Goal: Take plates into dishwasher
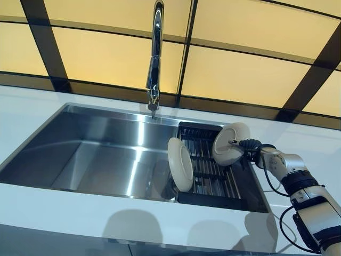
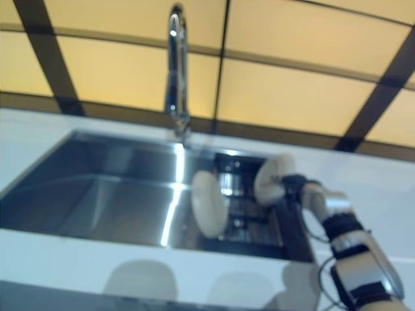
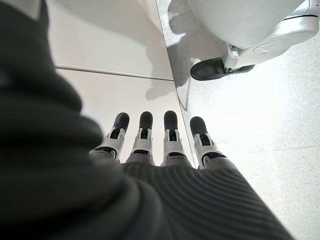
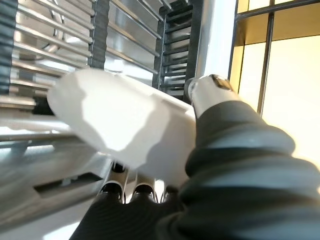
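Plate (image 1: 230,144) pinched in right hand (image 1: 250,145) over black rack (image 1: 209,173); next: lift clear twd dishwasher. Left hand (image 3: 160,145) fingers straight, idle.

- No text, label, brand, number or sign can be read in any view.
- The plates (image 1: 180,163) in the sink rack (image 1: 210,170) are plain white, with no print showing.
- The faucet (image 1: 154,58) and the sink (image 1: 80,154) show bare metal with no marking that can be made out.
- The yellow wall panels (image 1: 240,74) behind the sink carry no lettering.
- The countertop (image 1: 53,208) at the sink's near edge is blank.
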{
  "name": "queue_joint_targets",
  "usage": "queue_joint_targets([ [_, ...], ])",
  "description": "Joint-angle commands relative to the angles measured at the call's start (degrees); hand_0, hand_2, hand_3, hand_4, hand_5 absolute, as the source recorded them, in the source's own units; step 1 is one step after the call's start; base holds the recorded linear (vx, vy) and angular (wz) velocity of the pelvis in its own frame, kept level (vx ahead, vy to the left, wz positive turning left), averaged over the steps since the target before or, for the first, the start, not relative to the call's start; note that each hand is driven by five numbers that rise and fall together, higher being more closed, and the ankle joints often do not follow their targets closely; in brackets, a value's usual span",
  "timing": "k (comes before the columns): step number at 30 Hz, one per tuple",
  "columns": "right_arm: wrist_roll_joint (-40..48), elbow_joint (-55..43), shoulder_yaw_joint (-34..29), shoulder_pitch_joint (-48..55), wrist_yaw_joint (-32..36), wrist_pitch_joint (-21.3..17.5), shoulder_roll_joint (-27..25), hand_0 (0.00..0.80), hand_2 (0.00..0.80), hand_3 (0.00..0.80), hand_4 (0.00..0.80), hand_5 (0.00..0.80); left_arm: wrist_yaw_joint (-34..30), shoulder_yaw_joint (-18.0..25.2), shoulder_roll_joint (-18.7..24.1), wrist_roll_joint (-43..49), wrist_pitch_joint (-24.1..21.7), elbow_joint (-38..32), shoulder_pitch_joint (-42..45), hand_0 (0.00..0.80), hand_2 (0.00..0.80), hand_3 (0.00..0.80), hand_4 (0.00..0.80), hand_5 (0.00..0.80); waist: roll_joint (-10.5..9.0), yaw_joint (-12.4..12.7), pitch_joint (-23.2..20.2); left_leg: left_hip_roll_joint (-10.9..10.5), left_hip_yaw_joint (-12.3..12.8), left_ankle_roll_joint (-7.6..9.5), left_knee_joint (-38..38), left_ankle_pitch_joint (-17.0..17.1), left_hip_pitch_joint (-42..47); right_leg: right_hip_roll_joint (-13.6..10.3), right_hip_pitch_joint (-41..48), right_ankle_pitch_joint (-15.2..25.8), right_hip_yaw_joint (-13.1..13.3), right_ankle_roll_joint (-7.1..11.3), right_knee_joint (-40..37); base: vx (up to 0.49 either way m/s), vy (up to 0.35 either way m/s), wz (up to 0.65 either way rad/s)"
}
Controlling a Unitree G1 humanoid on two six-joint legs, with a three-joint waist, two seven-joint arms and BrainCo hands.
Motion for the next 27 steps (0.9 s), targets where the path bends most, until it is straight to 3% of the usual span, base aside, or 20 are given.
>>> queue_joint_targets([
  [1,-1.6,1.1,3.1,-5.5,-0.3,-3.5,-2.8,0.480,0.480,0.480,0.480,0.480,0.9,-2.4,0.7,-1.7,-0.5,0.6,-2.5,0.000,0.000,0.000,0.000,0.000,-1.23,0.3,-1.2,-1.8,2.4,2.27,0.3,-2.5,-0.7,0.0,1.1,-3.1,1.1,1.80,2.6,0.000,0.000,0.00],
  [4,-1.4,1.0,3.3,-5.8,-0.4,-3.5,-2.9,0.599,0.599,0.599,0.599,0.599,0.9,-2.5,0.7,-1.8,-0.6,0.6,-2.5,0.000,0.000,0.000,0.000,0.000,-1.21,0.3,-1.3,-1.8,2.4,2.25,0.2,-2.5,-0.7,0.0,1.2,-3.1,1.0,1.82,2.5,0.000,0.000,0.00],
  [5,-1.2,0.8,3.4,-5.8,-0.7,-3.5,-2.9,0.659,0.659,0.659,0.659,0.659,1.0,-2.4,0.6,-1.7,-0.5,0.6,-2.5,0.000,0.000,0.000,0.000,0.000,-1.24,0.3,-1.4,-1.9,2.4,2.25,0.2,-2.5,-0.7,0.0,1.2,-3.1,1.1,1.81,2.5,0.000,0.000,0.00],
  [6,-1.1,0.6,3.5,-5.9,-0.9,-3.5,-2.8,0.775,0.775,0.775,0.775,0.775,1.0,-2.5,0.6,-1.8,-0.6,0.7,-2.6,0.000,0.000,0.000,0.000,0.000,-1.22,0.3,-1.4,-1.9,2.4,2.26,0.2,-2.5,-0.7,0.0,1.2,-3.1,1.1,1.78,2.5,0.000,0.000,0.00],
  [7,-1.1,0.7,3.5,-5.9,-0.9,-3.5,-2.8,0.800,0.800,0.800,0.800,0.800,1.0,-2.5,0.6,-1.8,-0.6,0.8,-2.6,0.000,0.000,0.000,0.000,0.000,-1.21,0.3,-1.4,-1.9,2.4,2.26,0.2,-2.5,-0.7,0.0,1.1,-3.1,1.1,1.79,2.5,0.000,0.000,0.00],
  [27,-1.7,0.3,3.4,-6.3,-2.2,-5.7,-3.1,0.800,0.800,0.800,0.800,0.800,1.0,-2.6,0.4,-1.9,-0.7,0.8,-2.4,0.000,0.000,0.000,0.000,0.000,-1.05,0.2,-2.0,-2.0,2.5,2.30,0.0,-2.5,-0.5,-0.2,1.2,-3.0,1.2,1.95,2.4,0.000,0.000,0.00],
])
